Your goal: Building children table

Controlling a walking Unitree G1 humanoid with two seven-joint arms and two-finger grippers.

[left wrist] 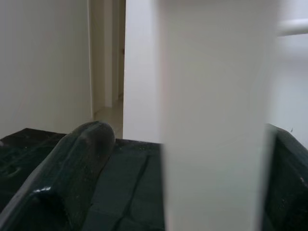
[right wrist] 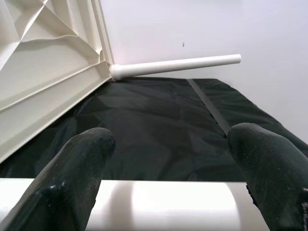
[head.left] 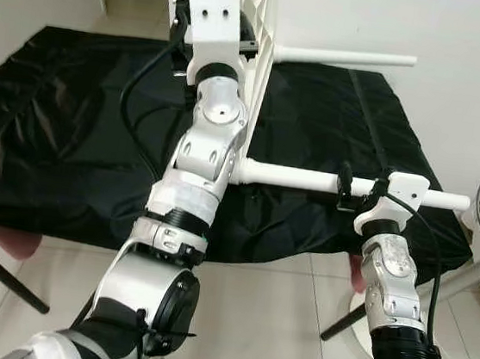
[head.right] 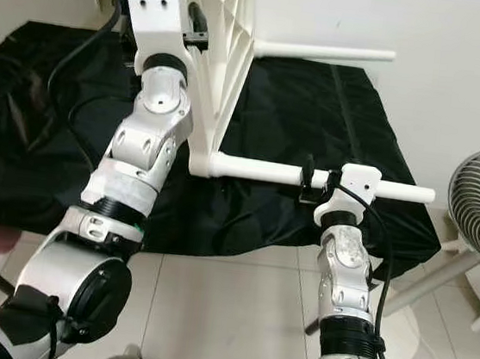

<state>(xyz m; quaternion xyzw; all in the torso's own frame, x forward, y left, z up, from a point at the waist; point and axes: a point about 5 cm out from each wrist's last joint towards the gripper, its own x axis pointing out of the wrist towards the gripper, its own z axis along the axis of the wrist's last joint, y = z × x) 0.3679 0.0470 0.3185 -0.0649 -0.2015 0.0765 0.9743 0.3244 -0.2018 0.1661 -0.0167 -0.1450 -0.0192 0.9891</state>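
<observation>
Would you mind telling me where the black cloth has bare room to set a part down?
The black cloth lies bare left of the left gripper, and between the two table legs. The near leg, under the right gripper, is crowded.
</observation>
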